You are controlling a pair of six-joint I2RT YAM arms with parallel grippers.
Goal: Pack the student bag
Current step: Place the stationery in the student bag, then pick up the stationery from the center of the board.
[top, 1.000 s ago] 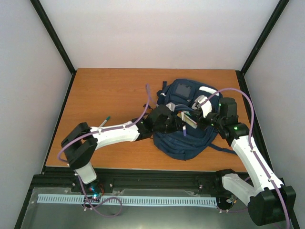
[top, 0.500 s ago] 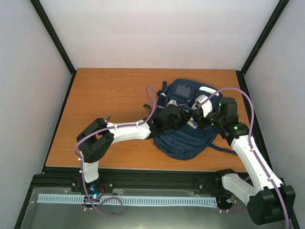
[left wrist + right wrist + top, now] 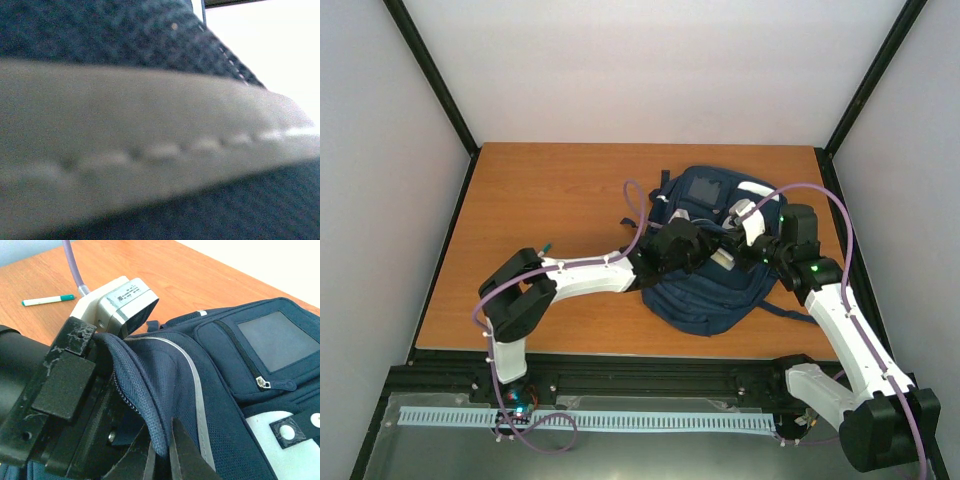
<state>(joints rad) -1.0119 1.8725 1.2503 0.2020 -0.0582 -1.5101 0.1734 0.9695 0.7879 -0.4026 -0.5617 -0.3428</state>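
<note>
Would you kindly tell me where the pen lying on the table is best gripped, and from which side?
Mid-barrel of the pen, from straight above, closing across its length: it lies flat, slim and straight, on the table.

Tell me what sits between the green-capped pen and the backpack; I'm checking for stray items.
Top view: only bare table between the pen and the student bag, with the left arm stretched alongside that gap.

A robotics lab test cell: white panels (image 3: 670,60) in a black frame (image 3: 432,75) enclose a wooden table (image 3: 540,200).
</note>
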